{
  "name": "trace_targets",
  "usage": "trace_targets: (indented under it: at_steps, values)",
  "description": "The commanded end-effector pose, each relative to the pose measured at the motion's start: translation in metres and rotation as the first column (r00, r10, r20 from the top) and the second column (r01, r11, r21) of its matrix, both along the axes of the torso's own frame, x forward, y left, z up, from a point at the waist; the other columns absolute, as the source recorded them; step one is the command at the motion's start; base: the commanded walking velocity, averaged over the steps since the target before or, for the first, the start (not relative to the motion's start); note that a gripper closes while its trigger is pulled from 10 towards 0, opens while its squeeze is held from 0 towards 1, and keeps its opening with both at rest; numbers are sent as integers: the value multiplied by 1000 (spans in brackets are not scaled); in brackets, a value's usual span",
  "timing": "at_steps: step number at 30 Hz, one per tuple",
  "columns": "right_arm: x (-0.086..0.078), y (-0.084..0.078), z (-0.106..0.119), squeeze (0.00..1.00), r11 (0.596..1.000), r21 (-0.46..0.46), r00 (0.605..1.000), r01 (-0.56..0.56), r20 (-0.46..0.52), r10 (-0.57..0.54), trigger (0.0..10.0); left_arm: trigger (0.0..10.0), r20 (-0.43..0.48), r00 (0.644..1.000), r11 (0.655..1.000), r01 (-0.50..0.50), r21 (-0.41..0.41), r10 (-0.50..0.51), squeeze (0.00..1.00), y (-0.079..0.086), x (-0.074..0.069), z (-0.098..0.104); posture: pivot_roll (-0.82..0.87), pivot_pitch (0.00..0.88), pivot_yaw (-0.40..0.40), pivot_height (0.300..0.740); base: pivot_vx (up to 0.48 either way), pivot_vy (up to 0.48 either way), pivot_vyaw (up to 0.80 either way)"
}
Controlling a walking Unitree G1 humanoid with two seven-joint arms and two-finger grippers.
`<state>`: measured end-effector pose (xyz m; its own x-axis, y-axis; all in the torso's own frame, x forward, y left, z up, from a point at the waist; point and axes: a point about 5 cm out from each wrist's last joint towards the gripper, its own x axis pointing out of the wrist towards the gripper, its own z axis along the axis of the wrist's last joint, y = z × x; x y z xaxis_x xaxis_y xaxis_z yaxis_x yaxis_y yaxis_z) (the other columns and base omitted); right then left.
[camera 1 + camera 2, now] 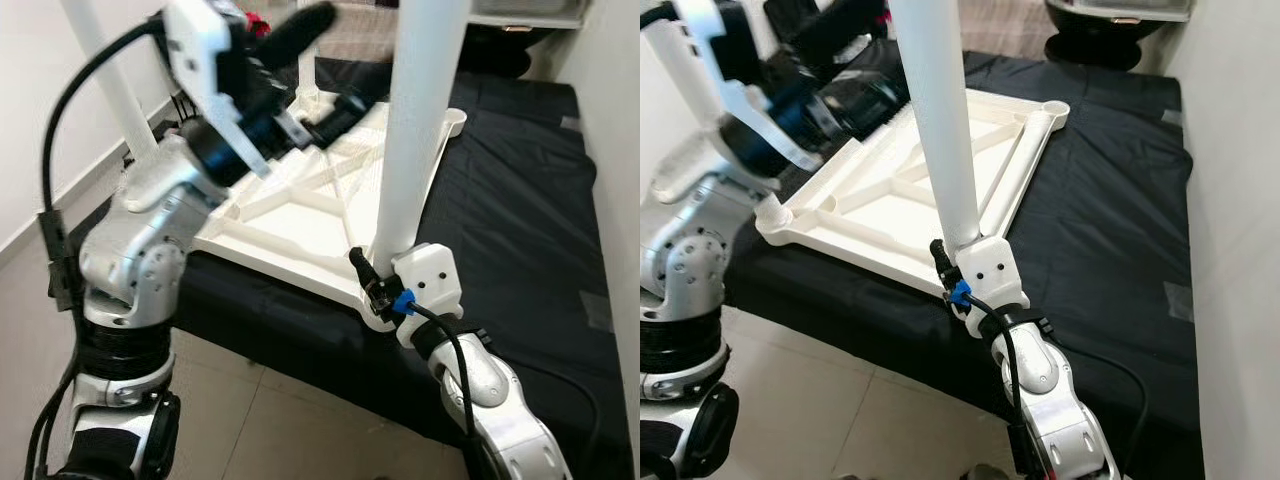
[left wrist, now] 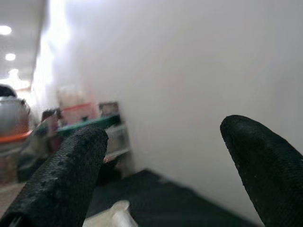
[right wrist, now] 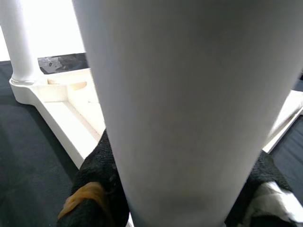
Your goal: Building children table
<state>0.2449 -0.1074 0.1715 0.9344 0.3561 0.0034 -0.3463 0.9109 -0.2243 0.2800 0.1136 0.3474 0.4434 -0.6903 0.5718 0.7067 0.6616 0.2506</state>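
Left eye view has us bent over an upturned white children's tabletop [image 1: 300,215], ribbed underside showing, lying on a table covered with black cloth [image 1: 520,190]. Just right of centre on its near corner stands a white table leg [image 1: 415,130], upright and cut off by the picture's upper edge. Our right hand [image 3: 180,198] is clamped on that leg just above the socket; from the head cameras one black finger shows beside the leg, and the right wrist view shows black pads [image 3: 99,165] pressed on both sides of the tube. Toward 10 o'clock another white leg [image 1: 115,85] slants up, its foot hidden behind our left arm. Our left hand [image 2: 168,156] is raised over the tabletop's far side, blurred in the head views; its wrist camera shows the two fingers [image 2: 71,175] spread apart, holding nothing, pointing at a white wall [image 2: 189,71] and hazy shelves [image 2: 80,123]. Pale floor tiles [image 1: 270,420] lie at 6 o'clock below the table edge.
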Motion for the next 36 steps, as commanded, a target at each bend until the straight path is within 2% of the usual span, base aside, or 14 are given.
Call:
trace_targets:
  at_steps: [1, 3, 4, 5, 6, 9, 11, 13, 18, 20, 21, 23, 28, 36]
  values:
    - [-3, 5, -43, 0, 999, 9, 972, -53, -228, 54, 10000, 10000, -56, 998, 996, 17, 88, -12, 0, 3, 1, -22, -73, 55, 4, 740, 0, 0, 0]
    - [-1, 4, -46, 0, 998, 19, 968, -68, -243, 70, 10000, 10000, -140, 990, 980, 50, 191, -23, 0, 7, -4, -55, -73, 37, 0, 740, 0, 0, 0]
    - [-1, 4, -46, 0, 998, 19, 968, -68, -243, 70, 10000, 10000, -140, 990, 980, 50, 191, -23, 0, 7, -4, -55, -73, 37, 0, 740, 0, 0, 0]
    - [1, 3, -49, 0, 997, 22, 965, -74, -250, 77, 10000, 10000, -184, 983, 973, 62, 223, -20, 0, 13, -8, -71, -70, 20, -6, 740, 0, 0, 0]
    - [1, 3, -49, 0, 997, 22, 965, -74, -250, 77, 10000, 10000, -184, 983, 973, 62, 223, -20, 0, 13, -8, -71, -70, 20, -6, 740, 0, 0, 0]
    - [8, 0, -55, 0, 997, 30, 961, -76, -265, 82, 10000, 10000, -266, 964, 961, 79, 265, -6, 0, 26, -22, -99, -56, 0, -21, 740, 0, 0, 0]
    - [12, -1, -58, 0, 997, 27, 960, -78, -268, 83, 10000, 10000, -273, 962, 961, 78, 265, -3, 0, 23, -23, -104, -51, 0, -27, 740, 0, 0, 0]
    - [12, -1, -58, 0, 997, 27, 960, -78, -268, 83, 10000, 10000, -273, 962, 961, 78, 265, -3, 0, 23, -23, -104, -51, 0, -27, 740, 0, 0, 0]
    - [16, -1, -63, 0, 997, 20, 958, -80, -275, 82, 10000, 10000, -248, 969, 961, 82, 264, -14, 0, 7, -21, -105, -51, 0, -39, 740, 0, 0, 0]
    - [18, -2, -71, 0, 997, 12, 955, -79, -287, 79, 10000, 10000, -178, 984, 967, 40, 252, 6, 0, -13, -11, -101, -53, 0, -43, 740, 0, 0, 0]
    - [18, -2, -71, 0, 997, 12, 955, -79, -287, 79, 10000, 10000, -178, 984, 967, 40, 252, 6, 0, -13, -11, -101, -53, 0, -43, 740, 0, 0, 0]
    - [19, -3, -79, 0, 997, 8, 952, -82, -296, 81, 10000, 10000, -107, 993, 971, -26, 239, 53, 0, -21, -2, -91, -48, 0, -40, 740, 0, 0, 0]
    - [21, -3, -85, 0, 996, 13, 950, -89, -300, 89, 10000, 10000, -58, 992, 973, -102, 207, 116, 0, -15, 8, -77, -34, 0, -46, 740, 0, 0, 0]
    - [19, -1, -90, 0, 996, 18, 948, -90, -304, 91, 10000, 10000, -37, 994, 974, -95, 208, 105, 0, -19, 19, -64, -36, 0, -40, 740, 0, 0, 0]
